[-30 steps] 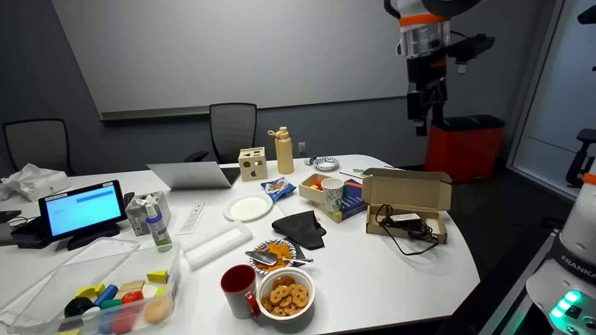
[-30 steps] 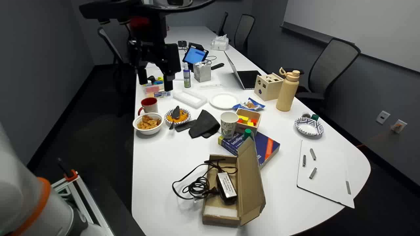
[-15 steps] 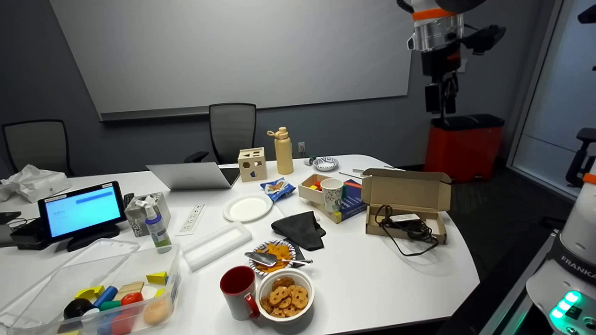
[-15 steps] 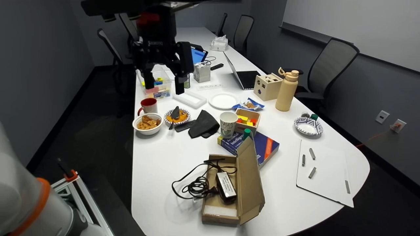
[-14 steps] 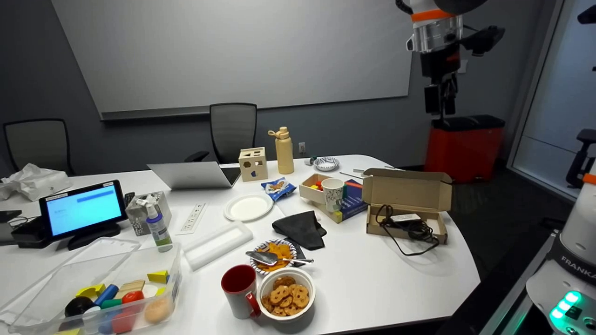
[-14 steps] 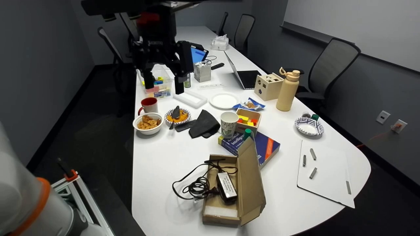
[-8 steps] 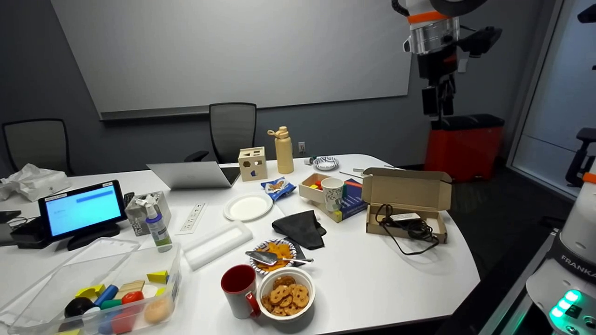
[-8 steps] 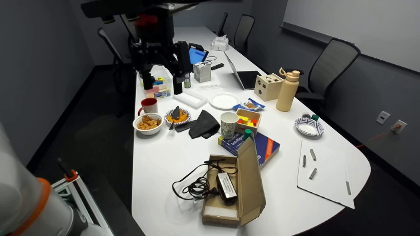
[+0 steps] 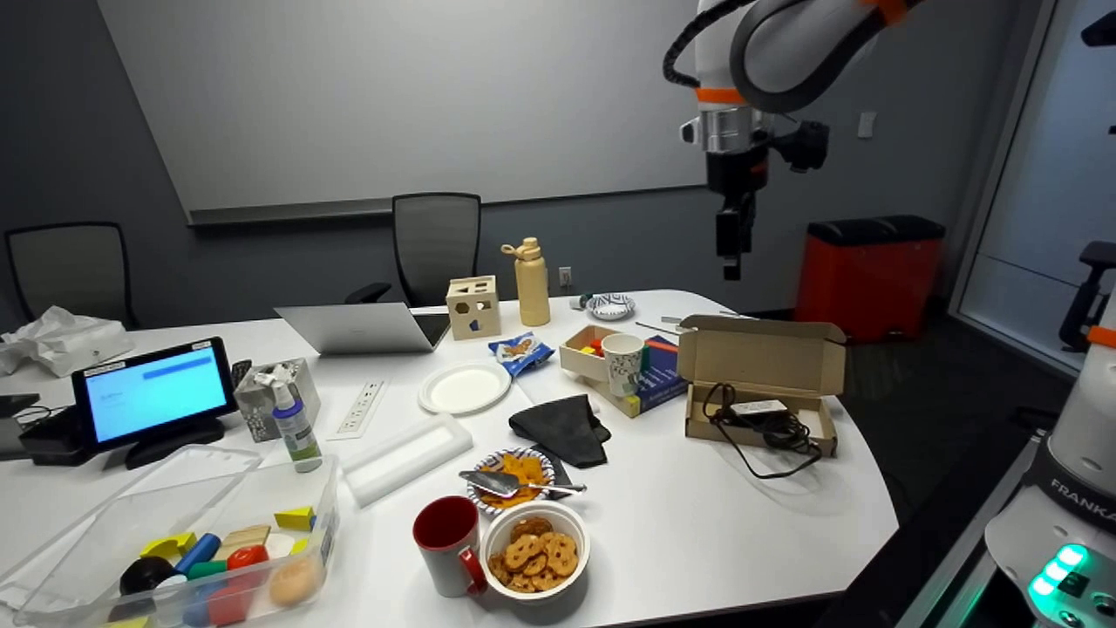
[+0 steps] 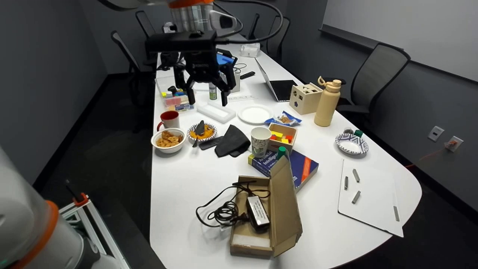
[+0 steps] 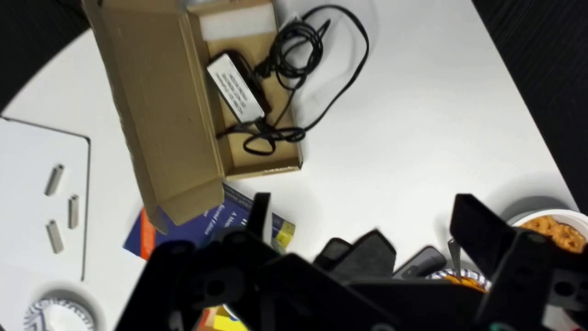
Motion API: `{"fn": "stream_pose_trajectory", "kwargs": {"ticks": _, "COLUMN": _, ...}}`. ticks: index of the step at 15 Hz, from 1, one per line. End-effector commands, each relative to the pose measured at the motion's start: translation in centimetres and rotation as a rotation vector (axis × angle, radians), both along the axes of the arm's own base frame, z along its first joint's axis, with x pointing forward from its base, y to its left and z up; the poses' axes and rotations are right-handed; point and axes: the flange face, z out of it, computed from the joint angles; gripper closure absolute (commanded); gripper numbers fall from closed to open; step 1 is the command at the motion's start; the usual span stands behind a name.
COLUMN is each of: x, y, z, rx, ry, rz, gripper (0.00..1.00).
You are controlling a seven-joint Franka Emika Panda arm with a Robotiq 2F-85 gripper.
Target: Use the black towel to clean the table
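Fingers (image 10: 224, 98) wide apart, empty, well above the table (image 10: 186, 183).

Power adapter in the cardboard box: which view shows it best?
Wrist view: it looks down on the adapter, larger there, with its whole white label in sight. Both exterior views show it smaller, label visible; in an exterior view black cable bunches in front and seems to hide part of its body.

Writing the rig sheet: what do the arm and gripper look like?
White arm with orange bands, a silver collar and a black cable. The base reads FRANKA and has green lights. The gripper is black with two jointed fingers; a black camera juts beside it.
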Motion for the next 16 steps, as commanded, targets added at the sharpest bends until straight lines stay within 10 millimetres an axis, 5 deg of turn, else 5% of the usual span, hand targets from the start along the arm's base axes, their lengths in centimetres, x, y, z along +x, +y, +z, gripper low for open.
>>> {"fn": "stream_pose_trajectory", "kwargs": {"ticks": 1, "x": 5.5, "y": 3.1, "z": -5.3, "rx": 0.048, "ry": 0.017, "rz": 0.122, "gripper": 0.0}}
{"fn": "stream_pose_trajectory", "kwargs": {"ticks": 8, "x": 14.6, "y": 4.6, "z": -15.0, "rx": 0.093, "ry": 0.001, "rz": 0.226, "gripper": 0.0}}
{"fn": "stream_pose_trajectory", "kwargs": {"ticks": 16, "x": 19.2, "y": 8.0, "z": -22.1, "rx": 0.109, "ry": 0.076, "rz": 0.369, "gripper": 0.0}}
